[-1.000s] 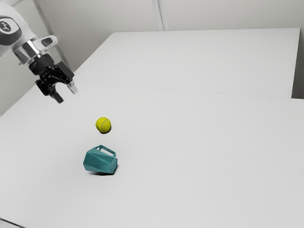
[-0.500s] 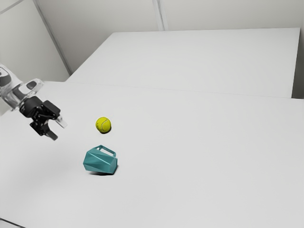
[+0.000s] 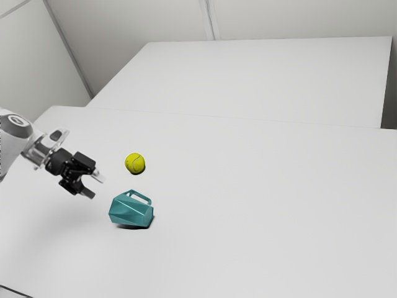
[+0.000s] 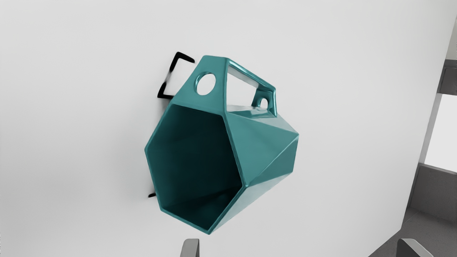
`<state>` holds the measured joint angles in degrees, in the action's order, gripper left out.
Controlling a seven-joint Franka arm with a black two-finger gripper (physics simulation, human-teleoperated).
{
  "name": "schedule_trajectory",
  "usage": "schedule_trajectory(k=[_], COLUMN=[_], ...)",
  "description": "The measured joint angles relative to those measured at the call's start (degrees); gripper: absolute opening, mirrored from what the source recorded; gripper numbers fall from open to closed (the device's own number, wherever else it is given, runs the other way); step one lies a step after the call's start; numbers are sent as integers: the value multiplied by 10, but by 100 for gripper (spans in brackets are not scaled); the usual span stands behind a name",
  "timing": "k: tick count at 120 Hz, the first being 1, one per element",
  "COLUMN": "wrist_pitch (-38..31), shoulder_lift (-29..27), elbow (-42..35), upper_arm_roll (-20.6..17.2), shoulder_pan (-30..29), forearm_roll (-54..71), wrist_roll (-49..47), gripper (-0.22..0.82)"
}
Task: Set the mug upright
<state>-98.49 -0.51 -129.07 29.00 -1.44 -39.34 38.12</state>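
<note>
- White, rounded arm (image 3: 11, 139), its dark badge (image 3: 17, 121) too small to read.
- My black two-finger pincer (image 3: 95, 186), spread wide.
- Teal faceted mug (image 3: 131, 212), lying on its side on the smooth white table (image 3: 248, 198), mouth towards me.
- Yellow tennis ball (image 3: 134, 163), near the mug.

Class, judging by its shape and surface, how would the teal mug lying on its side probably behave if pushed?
The mug is likely stiff: its walls meet in crisp, straight edges. It would probably slide or rock before rolling, given its flat facets and jutting handle. Its glossy sheen suggests it may be slippery.
</note>
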Motion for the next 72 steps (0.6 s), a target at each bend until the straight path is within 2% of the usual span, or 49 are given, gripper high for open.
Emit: schedule_trajectory(k=[28,72], wrist_pitch=[-27,-44], shoulder_lift=[37,44], elbow=[-22,-62], upper_arm_roll=[-1,-14], shoulder_pan=[3,15], forearm_roll=[-52,-128], wrist_roll=[22,45], gripper=[60,60])
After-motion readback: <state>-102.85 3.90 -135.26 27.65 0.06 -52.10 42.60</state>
